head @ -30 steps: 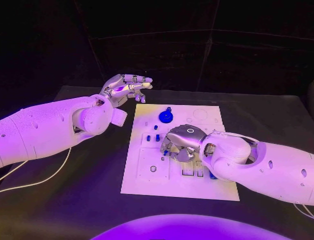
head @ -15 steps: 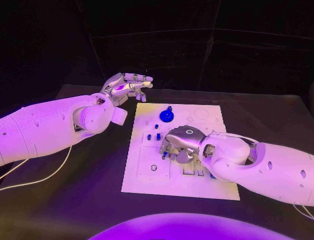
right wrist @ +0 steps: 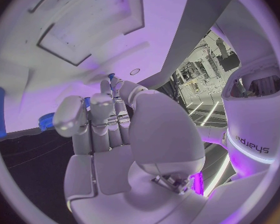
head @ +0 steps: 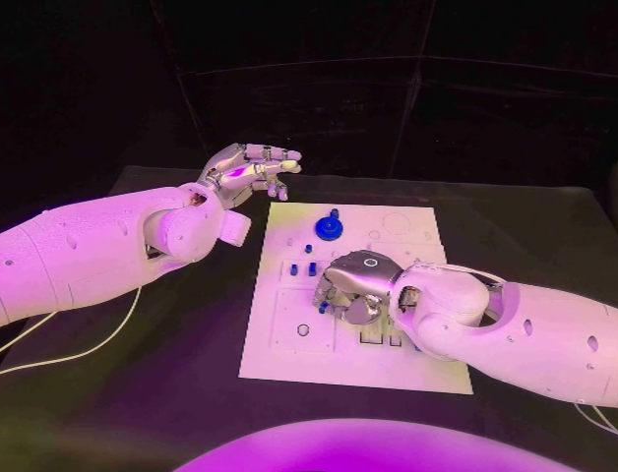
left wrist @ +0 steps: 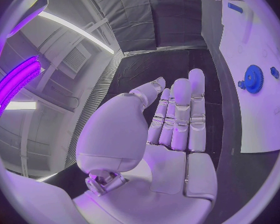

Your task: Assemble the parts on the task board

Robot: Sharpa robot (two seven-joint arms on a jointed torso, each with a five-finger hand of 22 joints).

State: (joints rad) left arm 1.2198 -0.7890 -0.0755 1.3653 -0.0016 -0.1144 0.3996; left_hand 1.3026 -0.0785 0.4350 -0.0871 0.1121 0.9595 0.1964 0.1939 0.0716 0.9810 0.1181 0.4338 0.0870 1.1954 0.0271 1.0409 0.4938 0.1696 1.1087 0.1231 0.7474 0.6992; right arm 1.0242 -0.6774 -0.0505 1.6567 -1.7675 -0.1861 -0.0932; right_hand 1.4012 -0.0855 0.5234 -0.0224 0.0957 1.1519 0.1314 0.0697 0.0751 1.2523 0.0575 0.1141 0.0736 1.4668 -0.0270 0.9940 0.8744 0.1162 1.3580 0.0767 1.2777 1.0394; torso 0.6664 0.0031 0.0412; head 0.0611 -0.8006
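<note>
The white task board (head: 288, 334) lies flat mid-surface, carrying a blue gear-shaped part (head: 329, 228) toward its far edge and small blue pegs (head: 302, 268) standing left of centre. The right robot hand (head: 354, 288) is lowered over the board's middle, fingers curled downward; whether it holds anything cannot be told. The left robot hand (head: 247, 171) hangs beyond the board's far-left corner, fingers spread, holding nothing.

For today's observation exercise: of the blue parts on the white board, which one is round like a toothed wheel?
The blue gear at the far end of the task board. It is a broad toothed disc; the other blue parts nearer the right hand are small narrow pieces.
</note>
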